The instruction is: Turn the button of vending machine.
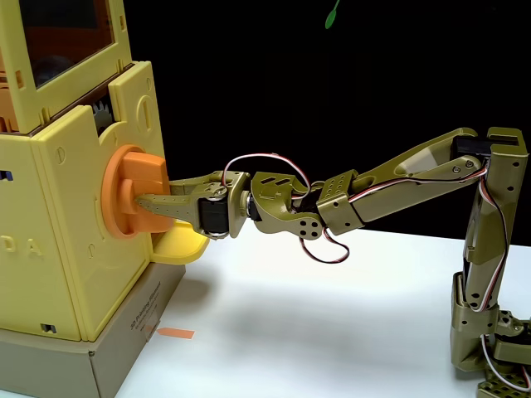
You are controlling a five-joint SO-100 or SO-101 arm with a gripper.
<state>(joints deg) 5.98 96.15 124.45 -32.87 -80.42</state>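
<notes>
The button [131, 192] sits on the right-hand face of the vending machine [79, 240] in the fixed view, at about 9 o'clock from the arm's wrist: an orange disc flat against the yellow wall with a thick raised bar standing out toward the arm. The pincer [145, 203] reaches in level from 3 o'clock, and its olive fingers [166, 201] lie across the bar; they look clamped on it, one finger showing along the bar's near side, the other hidden behind.

The button reads as hard, stiff moulded plastic, light in itself, though it probably turns against a toy gear whose teeth show in the slot at 12 o'clock above it, so some resistance is to be expected. The smooth bar could let the fingers slip if the grip is shallow; the place to hold is the bar's two flat flanks, well down toward the disc.

Room for turning is tight. The small yellow tray [178, 246] juts out just beside the button at 5 o'clock, right under the pincer's motor housing, and a wrist roll would likely swing that housing toward it. The machine stands on a brown cardboard box [124, 336], which may shift under a hard twist. To the 3 o'clock side the white tabletop [332, 315] lies open.
</notes>
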